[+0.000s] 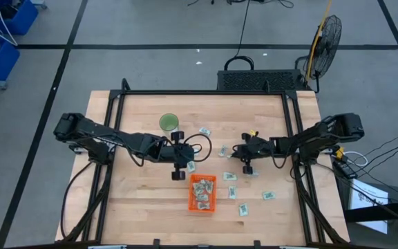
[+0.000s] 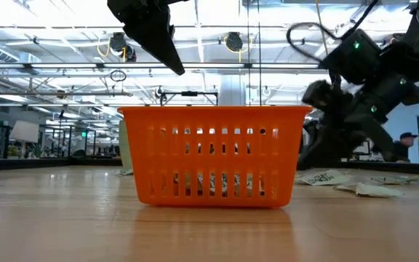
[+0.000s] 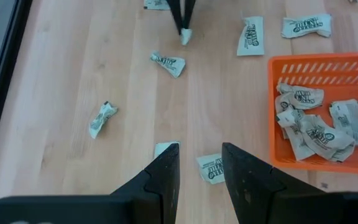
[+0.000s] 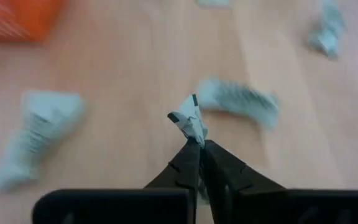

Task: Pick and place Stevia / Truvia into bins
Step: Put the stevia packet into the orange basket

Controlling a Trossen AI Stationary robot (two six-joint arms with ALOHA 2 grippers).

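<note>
The right claw (image 4: 197,142) pinched one sachet (image 4: 190,119) above the worktop (image 1: 144,200), beyond the orange tray (image 1: 192,202), which held several sachets. The left claw (image 3: 199,163) hung spread beside the tray, over loose sachets (image 3: 166,63).

Both arms are dark, near black, built of jointed segments with thick rounded housings at the joints. Black cables loop loosely beside the left arm (image 1: 109,142) and the right arm (image 1: 309,138). Small green lights glow on the right arm's housing in the low view. Each gripper ends in two slim, tapering black fingers (image 3: 166,180) set on a broad dark bar
</note>
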